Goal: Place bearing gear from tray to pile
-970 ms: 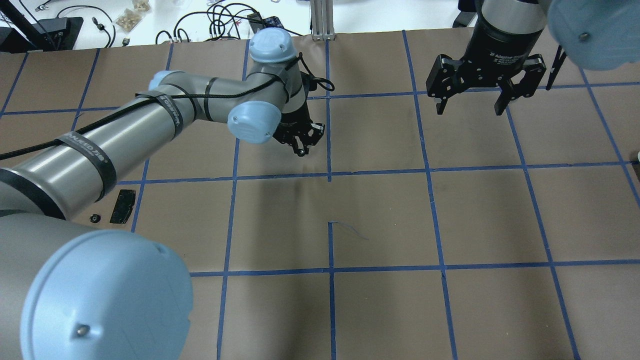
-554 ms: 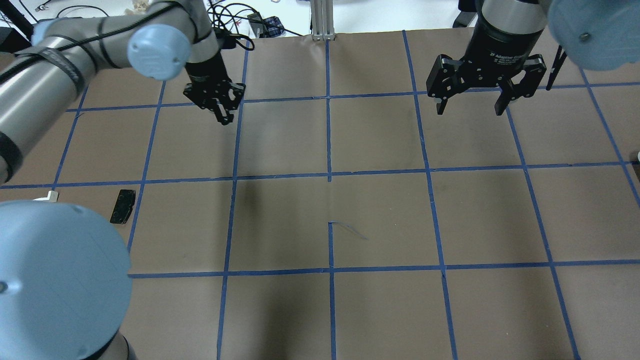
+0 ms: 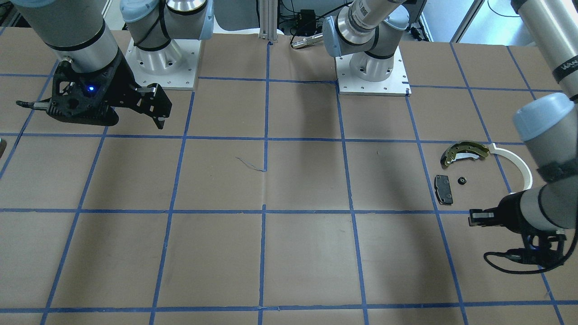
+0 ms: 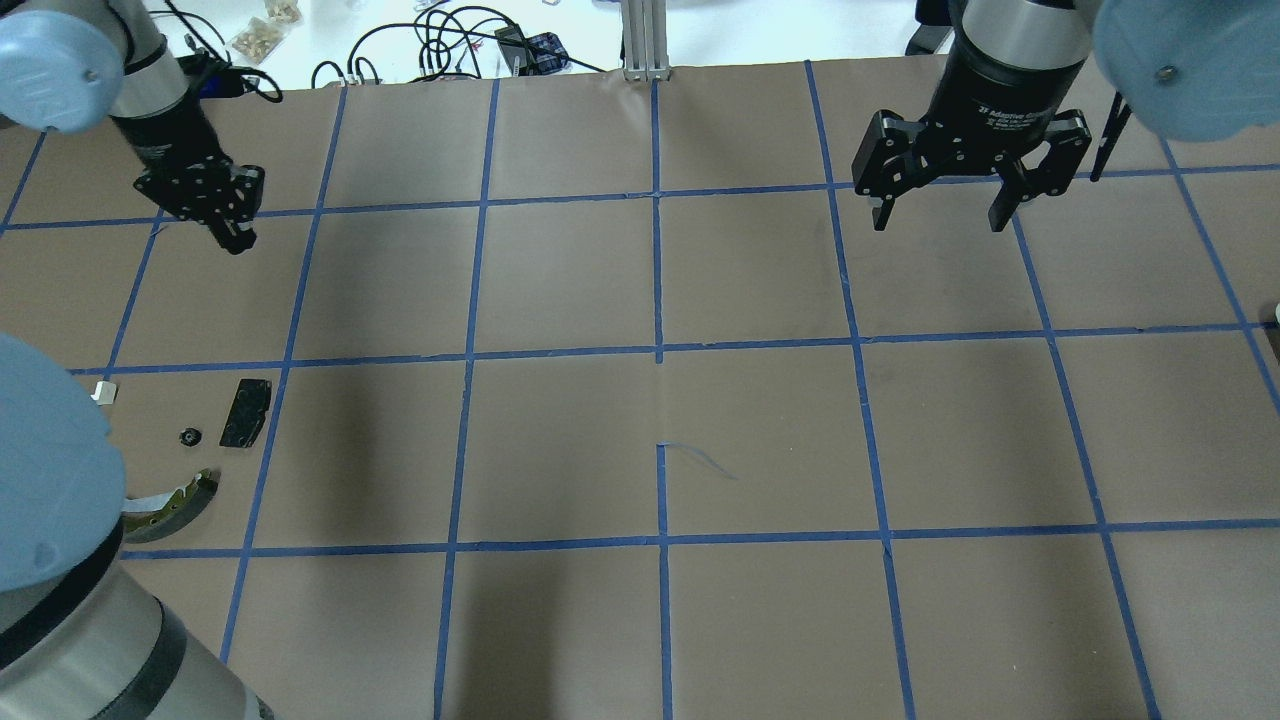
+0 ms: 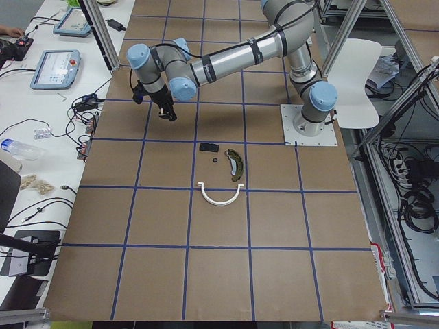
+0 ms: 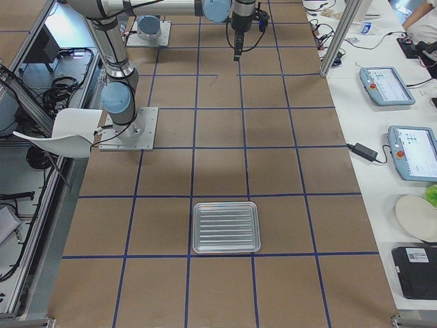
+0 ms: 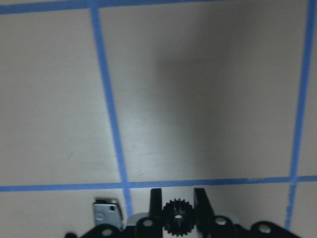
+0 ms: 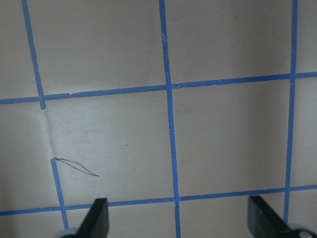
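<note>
My left gripper (image 4: pixel 235 240) is shut on a small black toothed bearing gear (image 7: pixel 177 218), seen between its fingers in the left wrist view. It hovers over the far left of the table, about one grid square beyond the pile. The pile holds an olive-yellow brake shoe (image 3: pixel 465 152), a black rectangular pad (image 3: pixel 444 189), a long white arc strip (image 3: pixel 515 164) and another small black gear (image 3: pixel 461 181). The pad (image 4: pixel 246 412) and this gear (image 4: pixel 188 437) also show in the overhead view. My right gripper (image 4: pixel 940 215) is open and empty at the far right.
A metal tray (image 6: pixel 226 227) lies near the table's right end, with nothing visible in it. Brown paper with a blue tape grid covers the table. Cables and small items lie beyond the far edge (image 4: pixel 430 40).
My left arm has swung from the far middle of the table to the far left, its gripper still shut. The right arm has not moved.
</note>
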Robot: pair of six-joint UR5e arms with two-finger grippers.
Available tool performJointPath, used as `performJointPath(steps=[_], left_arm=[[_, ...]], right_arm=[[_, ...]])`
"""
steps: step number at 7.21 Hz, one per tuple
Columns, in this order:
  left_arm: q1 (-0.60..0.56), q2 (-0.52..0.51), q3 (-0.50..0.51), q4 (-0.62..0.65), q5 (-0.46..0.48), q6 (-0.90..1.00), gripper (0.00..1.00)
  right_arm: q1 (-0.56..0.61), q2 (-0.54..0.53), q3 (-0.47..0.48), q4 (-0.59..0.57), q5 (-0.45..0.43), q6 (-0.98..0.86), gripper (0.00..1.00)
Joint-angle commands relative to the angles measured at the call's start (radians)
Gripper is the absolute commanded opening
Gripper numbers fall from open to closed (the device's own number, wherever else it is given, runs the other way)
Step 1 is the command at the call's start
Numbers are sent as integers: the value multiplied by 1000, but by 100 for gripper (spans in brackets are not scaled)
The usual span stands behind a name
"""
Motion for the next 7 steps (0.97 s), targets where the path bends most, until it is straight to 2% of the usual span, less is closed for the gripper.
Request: performJointPath(steps=[1,3,7], left_arm=[[161,-1,-95,42,2,170,0],[240,12,-195,153,5,297,0],[254,19,-312,208,1,302,0]], right_arm=[[0,2,-1,0,0,1,100],[0,2,-1,2,0,-1,100],[0,2,-1,2,0,-1,100]])
